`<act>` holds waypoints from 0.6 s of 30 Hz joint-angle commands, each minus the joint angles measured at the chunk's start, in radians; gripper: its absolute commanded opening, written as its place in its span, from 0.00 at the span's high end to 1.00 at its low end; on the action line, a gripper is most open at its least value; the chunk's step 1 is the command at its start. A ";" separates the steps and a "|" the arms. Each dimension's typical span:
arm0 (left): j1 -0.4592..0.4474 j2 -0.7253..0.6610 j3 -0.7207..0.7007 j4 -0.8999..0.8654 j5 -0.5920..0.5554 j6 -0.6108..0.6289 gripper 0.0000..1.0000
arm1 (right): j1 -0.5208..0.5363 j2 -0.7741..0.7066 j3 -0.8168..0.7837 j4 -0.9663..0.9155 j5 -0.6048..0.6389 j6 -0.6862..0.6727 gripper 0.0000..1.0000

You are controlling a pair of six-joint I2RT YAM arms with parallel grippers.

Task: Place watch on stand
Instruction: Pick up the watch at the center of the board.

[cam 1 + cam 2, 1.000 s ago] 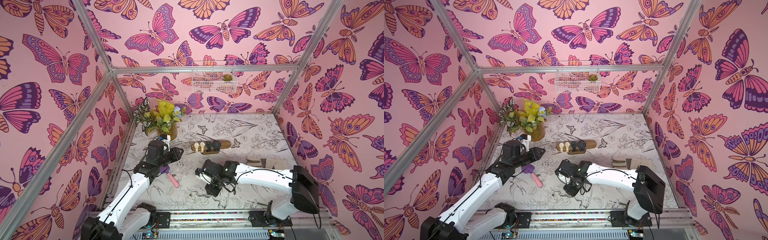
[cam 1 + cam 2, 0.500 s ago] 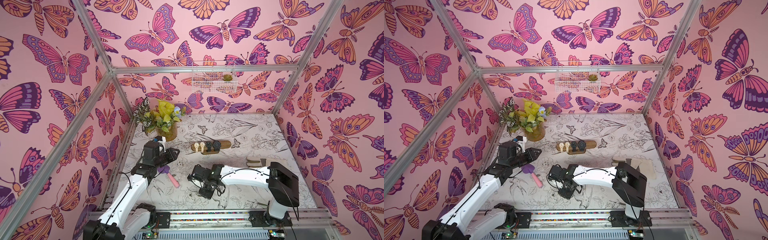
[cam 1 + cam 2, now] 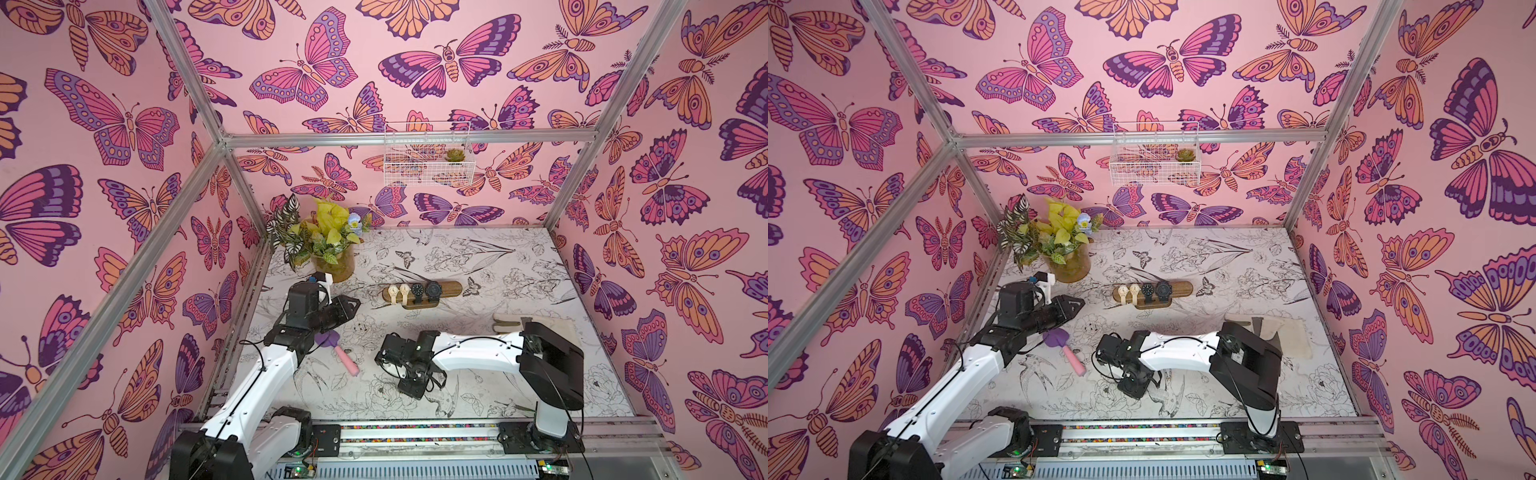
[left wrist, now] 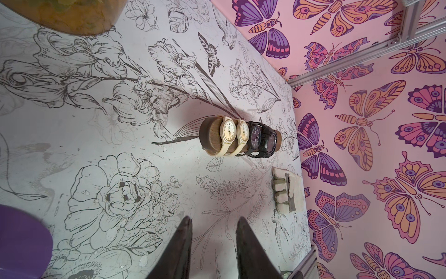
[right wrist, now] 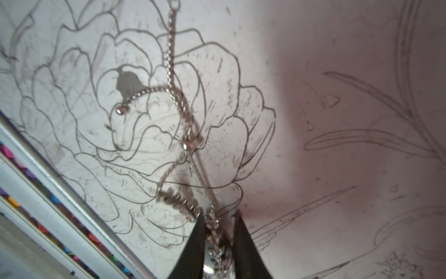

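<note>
The stand (image 3: 453, 287) (image 3: 1183, 286) is a brown wooden bar at mid-table, carrying two cream and two black watches; the left wrist view shows it at a slant. A further watch (image 5: 176, 200) with a thin silver chain band lies on the flower-print table near the front. My right gripper (image 3: 410, 392) (image 3: 1133, 390) (image 5: 218, 215) points down at it, jaws closing on the band's end, and the chain trails away from the tips. Off to the left of the stand, my left gripper (image 3: 353, 305) (image 3: 1077, 305) (image 4: 214, 218) hovers open and empty.
A purple and pink trowel (image 3: 340, 353) lies between the arms. A vase of plants (image 3: 332, 266) stands at the back left. Grey gloves (image 3: 511, 324) lie behind the right arm. A wire basket (image 3: 428, 162) hangs on the back wall. The front rail (image 5: 60, 193) runs close to the right gripper.
The right arm came down toward the table, and its jaws narrowed onto the silver chain. The left arm drew back slightly.
</note>
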 commanded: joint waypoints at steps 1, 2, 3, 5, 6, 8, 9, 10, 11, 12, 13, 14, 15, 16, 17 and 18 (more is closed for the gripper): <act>0.007 0.002 -0.018 0.029 0.021 -0.002 0.66 | 0.008 0.025 0.006 -0.015 0.032 -0.004 0.87; 0.007 0.001 -0.019 0.029 0.020 -0.003 0.66 | 0.008 0.022 0.003 -0.013 0.032 -0.002 0.89; 0.009 0.002 -0.018 0.030 0.021 -0.004 0.66 | 0.008 0.017 0.001 -0.012 0.032 0.001 0.90; 0.008 0.004 -0.018 0.032 0.022 -0.005 0.66 | 0.006 0.006 -0.003 -0.013 0.037 0.005 0.92; 0.008 0.005 -0.020 0.036 0.024 -0.006 0.66 | 0.006 -0.001 -0.006 -0.013 0.038 0.007 0.94; 0.008 0.005 -0.023 0.040 0.028 -0.009 0.66 | 0.002 -0.017 -0.009 -0.015 0.037 0.014 0.97; 0.008 0.005 -0.024 0.041 0.027 -0.011 0.66 | -0.003 -0.026 -0.010 -0.015 0.032 0.018 0.98; 0.008 0.004 -0.025 0.041 0.029 -0.009 0.66 | -0.009 -0.033 -0.012 -0.014 0.024 0.022 0.98; 0.008 0.002 -0.025 0.041 0.029 -0.010 0.66 | -0.016 -0.042 -0.014 -0.014 0.018 0.028 0.99; 0.009 -0.001 -0.027 0.040 0.030 -0.011 0.66 | -0.024 -0.054 -0.015 -0.016 0.012 0.035 0.98; 0.008 -0.004 -0.028 0.041 0.030 -0.011 0.66 | -0.030 -0.066 -0.017 -0.017 0.009 0.040 0.99; 0.009 -0.008 -0.029 0.041 0.032 -0.010 0.66 | -0.040 -0.081 -0.020 -0.017 0.009 0.044 0.99; 0.008 -0.011 -0.029 0.040 0.034 -0.009 0.66 | -0.050 -0.099 -0.020 -0.021 0.007 0.050 0.99; 0.008 -0.016 -0.029 0.042 0.038 -0.008 0.66 | -0.060 -0.114 -0.020 -0.024 0.008 0.054 0.99; 0.007 -0.020 -0.030 0.044 0.045 -0.007 0.66 | -0.074 -0.135 -0.018 -0.029 0.006 0.060 1.00; 0.006 -0.024 -0.029 0.049 0.053 -0.003 0.66 | -0.090 -0.157 -0.016 -0.034 -0.001 0.066 1.00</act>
